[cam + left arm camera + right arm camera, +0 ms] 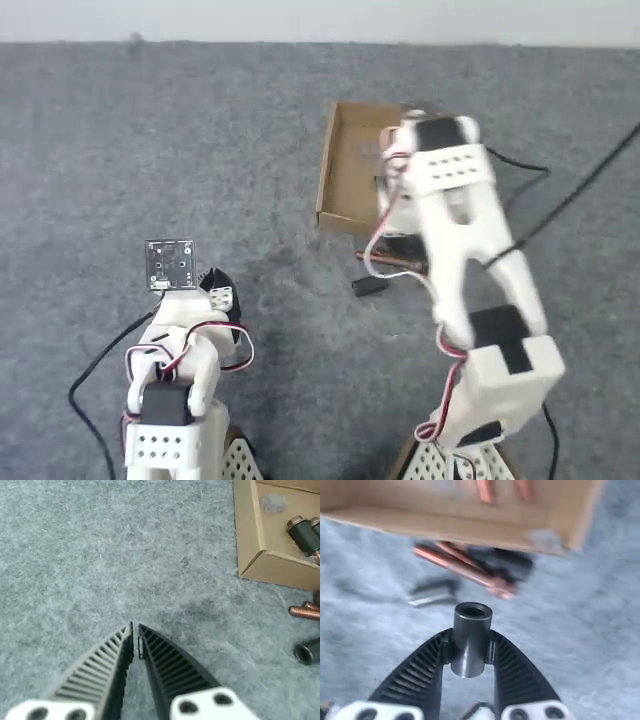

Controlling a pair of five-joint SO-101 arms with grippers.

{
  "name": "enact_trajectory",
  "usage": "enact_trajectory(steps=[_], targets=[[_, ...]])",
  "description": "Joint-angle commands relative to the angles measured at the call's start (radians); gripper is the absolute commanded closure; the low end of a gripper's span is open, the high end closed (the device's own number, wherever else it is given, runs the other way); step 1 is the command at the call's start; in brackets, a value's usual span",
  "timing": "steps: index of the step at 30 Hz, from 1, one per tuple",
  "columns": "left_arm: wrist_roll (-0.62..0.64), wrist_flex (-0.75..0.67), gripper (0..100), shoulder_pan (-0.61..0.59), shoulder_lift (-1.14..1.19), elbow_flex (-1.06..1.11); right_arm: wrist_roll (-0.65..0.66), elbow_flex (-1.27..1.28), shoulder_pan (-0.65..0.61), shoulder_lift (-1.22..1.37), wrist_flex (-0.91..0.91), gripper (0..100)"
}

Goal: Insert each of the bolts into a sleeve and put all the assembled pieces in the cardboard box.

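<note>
The right tool [470, 639] is clamped on a dark sleeve [472, 625], held upright with its open end up, probably so that a bolt can be pushed into the bore. It hangs over the tabletop [580, 610] just near of the cardboard box [445, 526], close to the loose copper bolts [465, 566] and a second sleeve [432, 594]. The left tool [135, 628] is pressed together on nothing, low over the tabletop left of the box and seemingly parked clear, while two assembled pieces [301, 531] already lie in the box.

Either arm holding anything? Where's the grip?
Right jaws clamp a dark sleeve by its sides, lower half, one open end sticking out past the tips. Left jaws shut, empty.
</note>
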Motion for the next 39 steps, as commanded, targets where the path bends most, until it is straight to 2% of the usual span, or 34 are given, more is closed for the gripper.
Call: enact_trajectory(steps=[1,5,11,18,28,34,39], targets=[[-0.009,0.006,99,-0.006,-0.023,-0.013,0.092,0.068,0.133,-0.102,0.027,99.2],[-0.009,0.006,99,-0.006,-0.023,-0.013,0.147,0.158,0.274,-0.136,0.024,99.2],[-0.009,0.006,99,-0.006,-0.023,-0.013,0.235,0.339,0.443,-0.189,-0.108,99.2],[-0.009,0.006,99,-0.006,-0.023,-0.013,0.287,0.552,0.541,-0.255,-0.277,99.2],[-0.009,0.006,99,-0.006,-0.023,-0.013,0.295,0.677,0.688,-0.254,-0.622,99.2],[-0.009,0.006,99,-0.006,-0.023,-0.013,0.499,0.690,0.760,-0.254,-0.688,99.2],[-0.009,0.006,99,-0.006,-0.023,-0.013,0.565,0.689,0.858,-0.254,-0.694,99.1]])
